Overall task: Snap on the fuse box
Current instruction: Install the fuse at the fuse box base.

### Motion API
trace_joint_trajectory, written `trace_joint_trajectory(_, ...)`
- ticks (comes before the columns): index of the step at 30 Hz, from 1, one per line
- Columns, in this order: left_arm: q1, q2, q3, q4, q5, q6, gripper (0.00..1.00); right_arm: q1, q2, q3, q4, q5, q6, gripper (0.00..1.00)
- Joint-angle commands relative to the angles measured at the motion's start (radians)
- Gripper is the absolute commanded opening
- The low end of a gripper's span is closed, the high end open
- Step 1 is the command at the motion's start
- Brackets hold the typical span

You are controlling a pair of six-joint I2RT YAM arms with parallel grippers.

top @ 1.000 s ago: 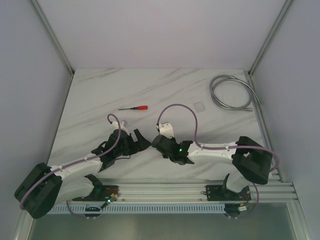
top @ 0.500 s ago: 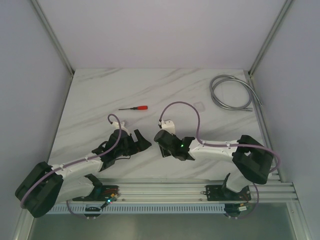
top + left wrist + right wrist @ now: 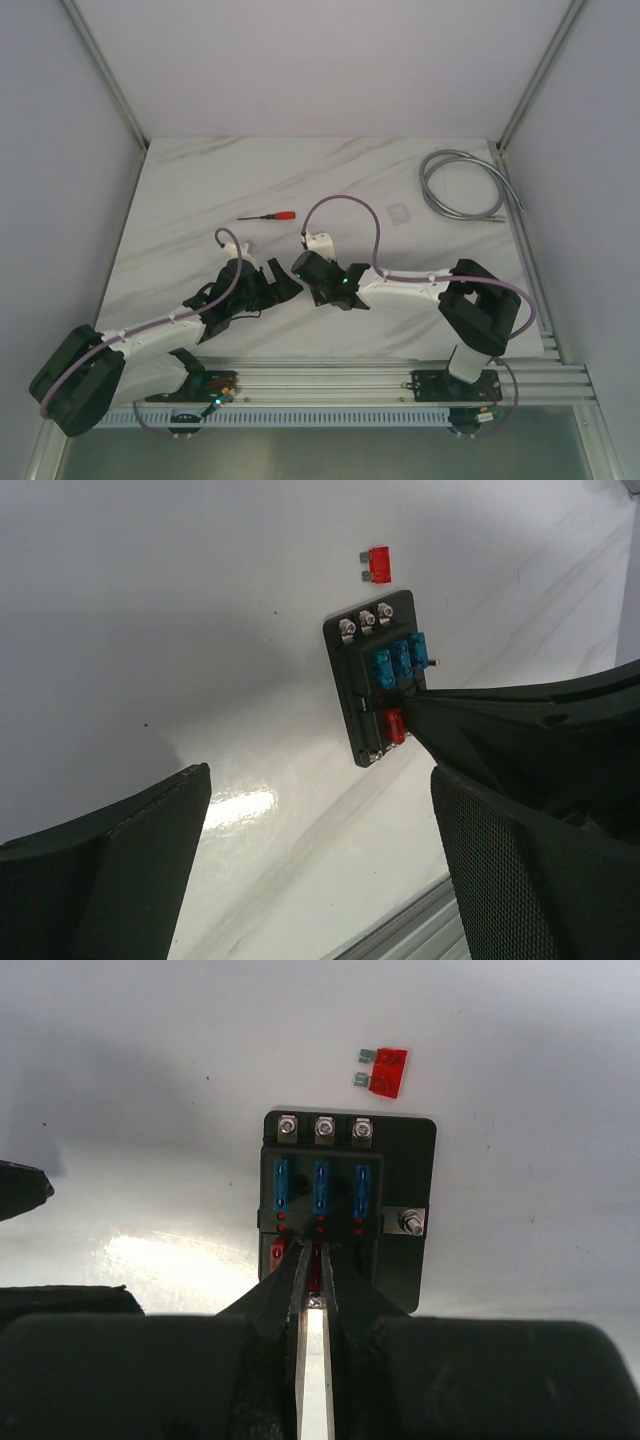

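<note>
The fuse box (image 3: pixel 400 1165) lies flat on the white table, a black block with three blue fuses in its upper row; the left wrist view shows the fuse box (image 3: pixel 368 695) too. My right gripper (image 3: pixel 315 1256) is over its near edge, jaws almost together, pinching a red fuse (image 3: pixel 318 1272) seated in the lower row. A second red fuse (image 3: pixel 276 1253) sits in the slot beside it. My left gripper (image 3: pixel 318 776) hovers just short of the box, open and holding nothing. From above, the two grippers (image 3: pixel 290 275) meet and hide the box.
A loose red fuse (image 3: pixel 385 1072) lies on the table just beyond the box. Farther back are a small clear square lid (image 3: pixel 398 212), a red-handled screwdriver (image 3: pixel 268 216) and a coiled grey cable (image 3: pixel 460 185). An aluminium rail (image 3: pixel 330 378) runs along the near edge.
My right arm has swung left, bringing its shut gripper up to the left gripper's fingertips. The left arm has stayed where it was, open.
</note>
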Motion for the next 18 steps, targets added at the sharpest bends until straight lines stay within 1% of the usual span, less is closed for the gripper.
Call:
trace_joint_trajectory(1, 0.005, -0.029, -0.001, 0.003, -0.02, -0.003, 1.0, -0.009, 0.128, -0.072, -0.267, -0.143, -0.025, 0.0)
trace_joint_trajectory(8, 0.022, -0.063, -0.002, -0.033, -0.044, 0.022, 1.0, -0.007, 0.044, -0.066, -0.359, -0.203, -0.053, 0.0)
trace_joint_trajectory(18, 0.052, -0.086, -0.01, -0.054, -0.045, 0.054, 1.0, -0.011, 0.07, 0.02, -0.509, -0.193, -0.076, 0.0)
